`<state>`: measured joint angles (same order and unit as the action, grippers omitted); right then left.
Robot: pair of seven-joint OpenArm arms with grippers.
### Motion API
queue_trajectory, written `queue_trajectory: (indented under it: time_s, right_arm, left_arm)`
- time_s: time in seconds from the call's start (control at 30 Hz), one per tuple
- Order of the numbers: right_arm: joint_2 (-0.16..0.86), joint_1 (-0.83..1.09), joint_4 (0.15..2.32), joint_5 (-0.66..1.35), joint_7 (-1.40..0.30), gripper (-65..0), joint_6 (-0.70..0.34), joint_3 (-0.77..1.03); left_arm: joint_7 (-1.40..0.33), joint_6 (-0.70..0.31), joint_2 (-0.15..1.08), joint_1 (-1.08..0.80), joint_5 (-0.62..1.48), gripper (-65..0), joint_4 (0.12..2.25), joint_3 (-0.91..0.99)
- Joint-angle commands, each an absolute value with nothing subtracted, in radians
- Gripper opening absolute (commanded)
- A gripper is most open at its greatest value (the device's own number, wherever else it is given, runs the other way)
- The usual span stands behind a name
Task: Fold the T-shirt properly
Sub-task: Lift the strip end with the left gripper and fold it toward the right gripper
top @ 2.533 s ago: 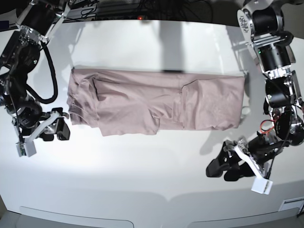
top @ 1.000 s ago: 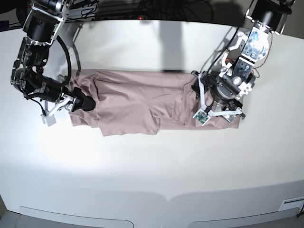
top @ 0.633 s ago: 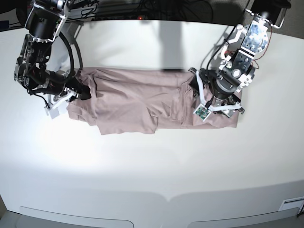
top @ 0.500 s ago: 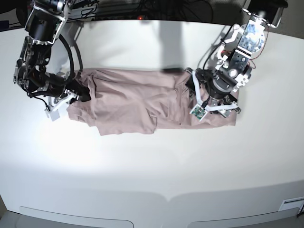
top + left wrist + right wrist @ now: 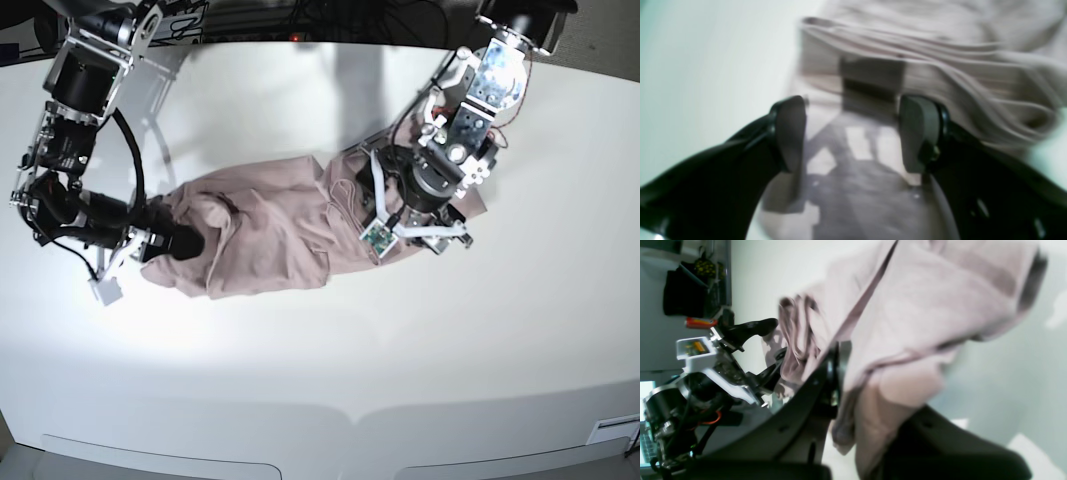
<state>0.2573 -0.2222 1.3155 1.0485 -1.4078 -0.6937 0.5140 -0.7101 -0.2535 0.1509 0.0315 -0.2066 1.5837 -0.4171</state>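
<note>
The dusty pink-mauve cotton T-shirt point(image 5: 270, 225) appears light, limp and bunch-prone; hems suit gripping. At its 9 o'clock end the right claw point(image 5: 853, 400) pinches it; the left claw point(image 5: 853, 133), 3 o'clock, gapes empty.

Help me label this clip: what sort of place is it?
Likely a robotics lab bench: a bare white table, two robot arms working one T-shirt, and cables with equipment behind.

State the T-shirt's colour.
Plain dusty pink-mauve T-shirt, no print visible; clearest in the base view.

White table point(image 5: 300, 400) brightly lit, dark cables point(image 5: 330, 15) beyond far edge
</note>
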Motion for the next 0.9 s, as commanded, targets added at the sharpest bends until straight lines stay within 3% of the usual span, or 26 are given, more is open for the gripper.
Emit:
queue_trajectory:
  time_s: [0.0,0.2,0.43,0.7,0.87]
  right_arm:
    - [0.269,-0.247,1.365,1.099,-1.396,-65.0,-0.698,0.515]
    - [0.269,-0.247,1.507,1.114,-1.396,-65.0,-0.698,0.515]
    - [0.268,-0.247,1.529,1.164,-1.396,-65.0,-0.698,0.508]
    - [0.269,-0.246,1.529,1.240,-1.396,-65.0,-0.698,0.507]
    - [0.269,-0.246,1.529,1.269,-1.396,-65.0,-0.698,0.507]
  left_arm:
    - [-0.682,-0.247,0.160,0.057,-0.210,-22.1,1.599,-0.414]
    - [-0.672,-0.247,0.234,0.068,-0.207,-22.1,1.599,-0.414]
    - [-0.599,-0.289,0.231,0.070,-0.153,-22.1,1.560,-0.425]
    - [-0.559,-0.287,0.224,0.163,-0.157,-22.1,1.451,-0.591]
    - [-0.551,-0.229,0.213,0.256,-0.209,-22.1,1.295,-0.682]
